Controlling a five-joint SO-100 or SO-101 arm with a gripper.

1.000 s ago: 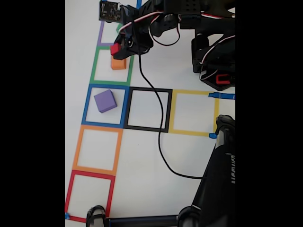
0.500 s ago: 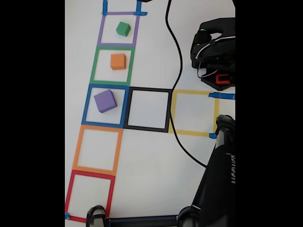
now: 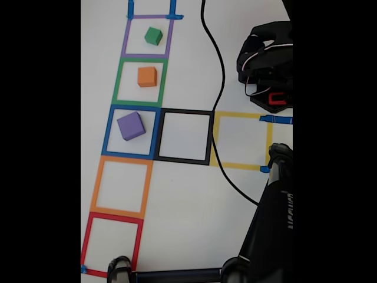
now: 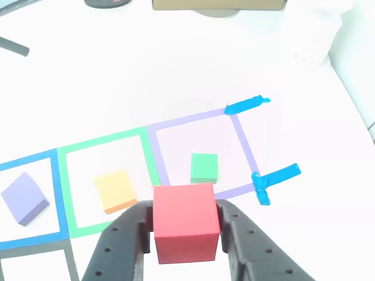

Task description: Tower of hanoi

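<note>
In the other view my gripper (image 4: 186, 213) is shut on the red cube (image 4: 186, 222) and holds it above the table, just in front of the purple tape square. The green cube (image 4: 204, 168) lies inside that square, the orange cube (image 4: 115, 191) in the green square beside it, and the purple cube (image 4: 24, 198) in the blue square. The fixed view shows the same column from above: green cube (image 3: 153, 36), orange cube (image 3: 146, 76), purple cube (image 3: 130, 126), each alone in its own square.
Black (image 3: 184, 137), yellow (image 3: 241, 140), orange (image 3: 121, 187) and red (image 3: 112, 244) tape squares hold nothing. The arm's base (image 3: 268, 71) sits at the right, with a black cable (image 3: 221, 88) trailing across the table. A black stand (image 3: 271, 224) fills the lower right corner.
The arm, holding the red cube, has risen out of the top of the fixed view. The green cube it covered now shows. The cable has shifted slightly.
</note>
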